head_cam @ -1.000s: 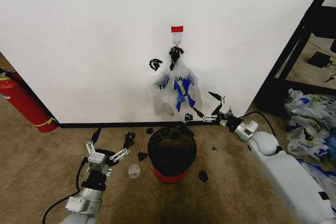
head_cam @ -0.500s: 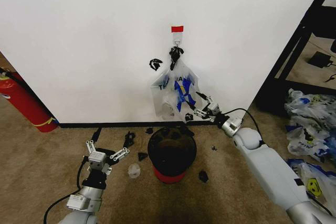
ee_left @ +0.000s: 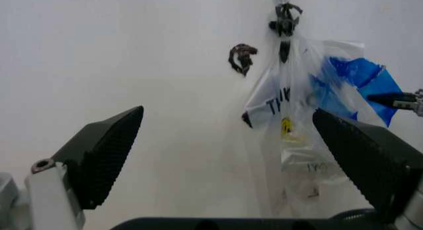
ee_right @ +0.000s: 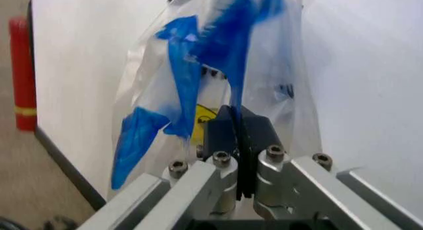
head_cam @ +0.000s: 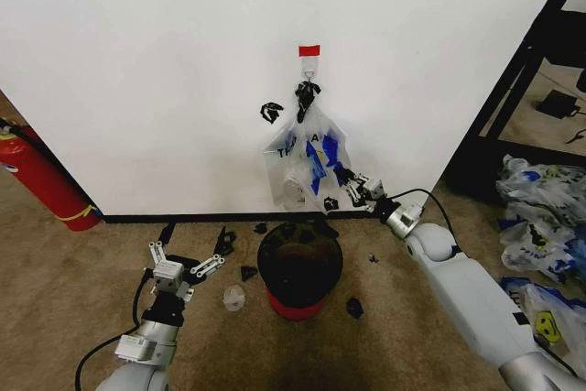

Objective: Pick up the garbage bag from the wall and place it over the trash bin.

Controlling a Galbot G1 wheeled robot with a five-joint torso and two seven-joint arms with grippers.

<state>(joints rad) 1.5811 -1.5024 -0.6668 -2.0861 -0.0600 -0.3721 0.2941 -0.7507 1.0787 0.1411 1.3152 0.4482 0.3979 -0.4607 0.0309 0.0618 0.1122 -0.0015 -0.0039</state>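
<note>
Right claw [head_cam: 346,178]: reaching up from the right, its black fingers [ee_right: 233,136] pressed together on a fold of the garbage bag's lower right side, pinching the thin plastic flat between them
Garbage bag [head_cam: 307,160]: hanging against the wall by its knotted handles, translucent white with blue and black lettering and a small yellow face visible in the wrist views, its bottom edge ending just above the baseboard
Hook [head_cam: 309,69]: small, fixed to the wall directly under a short strip of red tape [head_cam: 309,49], with the bag's handles bunched just below it
Wall [head_cam: 183,61]: plain white, with a black baseboard running along the carpet
Trash bin [head_cam: 299,267]: round, black with a red bottom, standing upright on the carpet below the bag and slightly out from the wall
Left claw [head_cam: 183,260]: held well above the carpet to the left of the bin, fingers spread wide apart, gripping nothing
Fire extinguisher [head_cam: 41,180]: red, standing upright at the far left by the wall
</note>
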